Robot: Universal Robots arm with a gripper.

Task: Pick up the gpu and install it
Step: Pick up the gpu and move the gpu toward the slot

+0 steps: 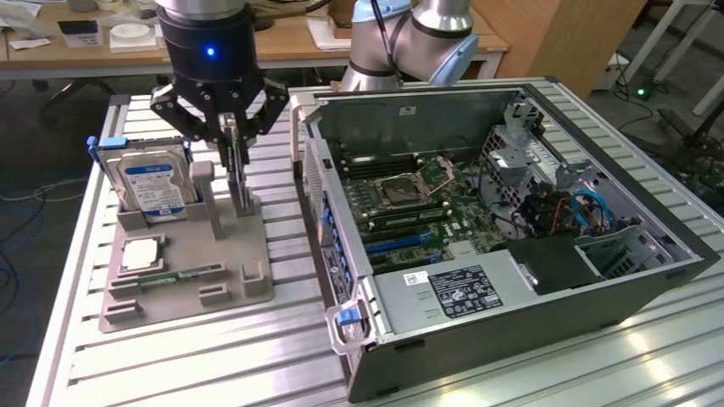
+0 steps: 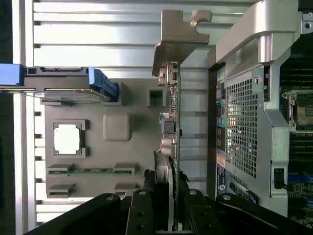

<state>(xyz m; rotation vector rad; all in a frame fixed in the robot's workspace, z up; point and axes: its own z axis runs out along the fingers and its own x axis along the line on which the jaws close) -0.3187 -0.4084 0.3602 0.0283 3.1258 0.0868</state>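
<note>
Ribbed aluminium table [image 1: 169,365] fills my exterior feed, with a wooden desk [image 1: 68,52] behind it. The open computer case [image 1: 476,343] lies on the table toward the exterior view's right, with its side panel off and the motherboard [image 1: 419,203] facing up. Just beside the case, toward the table's opposite long edge, sits the grey tray [image 1: 169,309] of parts.

My gripper [image 1: 234,161] hangs straight down over the tray's edge nearest the case. At the tray's far corner, on the side away from the case, the hard drive [image 1: 153,186] stands on edge in its slot, blue label facing the exterior camera.

The gpu [image 2: 168,129] is held upright, long edge down, above the raised holder along the tray's case-side edge. Its long axis runs level and parallel to that edge, and its faces are turned toward the case and the hard drive. Its silver bracket [image 2: 178,36] is at the end toward the hard drive's end of the tray. In the wrist view I see the fingers [image 2: 148,180] pressed against both faces of the card, pinching it toward the end away from the bracket. Its lower edge has left the holder.

The CPU [image 1: 139,253] lies flat in a pocket near the tray's outer edge. The memory stick [image 1: 181,275] stands on its long edge just beside it, toward the tray's near end.
</note>
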